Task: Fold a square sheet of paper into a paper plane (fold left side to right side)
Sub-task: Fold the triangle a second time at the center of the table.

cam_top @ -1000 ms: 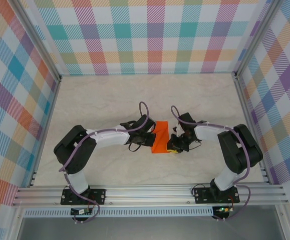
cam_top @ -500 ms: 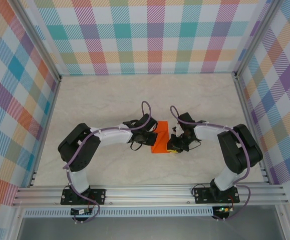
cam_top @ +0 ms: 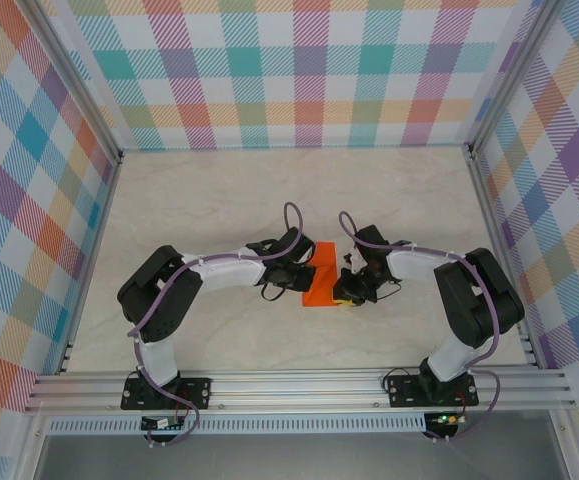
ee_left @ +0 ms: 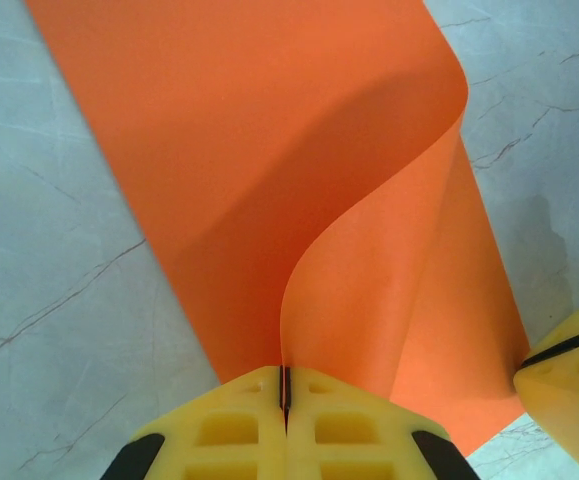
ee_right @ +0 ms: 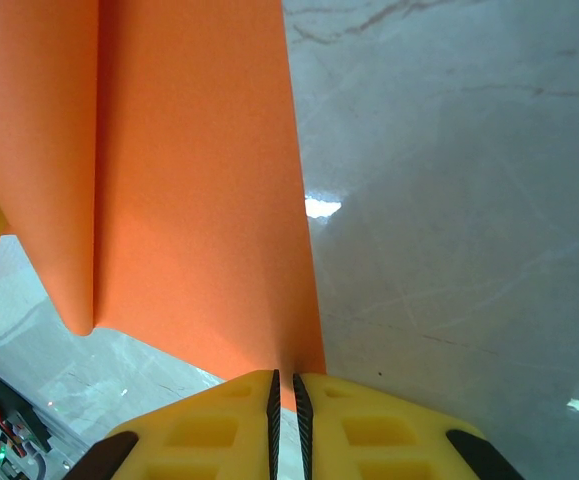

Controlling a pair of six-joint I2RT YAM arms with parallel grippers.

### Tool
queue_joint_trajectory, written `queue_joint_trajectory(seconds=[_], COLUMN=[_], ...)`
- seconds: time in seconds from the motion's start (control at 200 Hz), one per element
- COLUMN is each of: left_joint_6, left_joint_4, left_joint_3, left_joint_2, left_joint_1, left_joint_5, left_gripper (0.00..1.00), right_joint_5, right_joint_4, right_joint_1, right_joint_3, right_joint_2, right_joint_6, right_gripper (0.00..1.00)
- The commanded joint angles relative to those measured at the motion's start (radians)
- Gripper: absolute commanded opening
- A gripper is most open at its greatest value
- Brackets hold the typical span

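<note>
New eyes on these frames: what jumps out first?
The bright orange paper at the centre of the table. The left gripper is shut on its lifted, curling edge; the right gripper is part open at the opposite edge. Loud plaid walls ring the scene.

Pale veined tabletop [cam_top: 209,200] beneath the left gripper [ee_left: 284,385] and right gripper [ee_right: 284,390]. Plaid walls [cam_top: 299,70] beyond and to either side. Aluminium rail [cam_top: 299,385] along the near edge.

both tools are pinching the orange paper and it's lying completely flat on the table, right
Not flat. Only the left tool pinches the orange paper, and the left wrist view shows the edge in the left tool lifted and curling over the rest, which lies on the table.
</note>
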Motion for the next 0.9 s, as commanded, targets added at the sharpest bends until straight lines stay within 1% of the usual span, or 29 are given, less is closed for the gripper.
queue_joint_trajectory(seconds=[0.0,0.14,0.895], left_joint_6=[0.012,0.011,0.025], left_joint_4=[0.004,-0.007,-0.017], left_joint_3=[0.02,0.023,0.043], left_joint_2=[0.019,0.021,0.054], left_joint_1=[0.014,0.013,0.012], left_joint_5=[0.011,-0.009,0.008], left_gripper=[0.02,0.02,0.02], right_joint_5=[0.079,0.085,0.088], right_joint_4=[-0.076,-0.083,-0.086], right_joint_1=[0.004,0.004,0.004], right_joint_3=[-0.003,-0.002,-0.002], right_joint_2=[0.034,0.034,0.034], right_joint_6=[-0.019,-0.02,-0.022], right_gripper=[0.16,0.16,0.16])
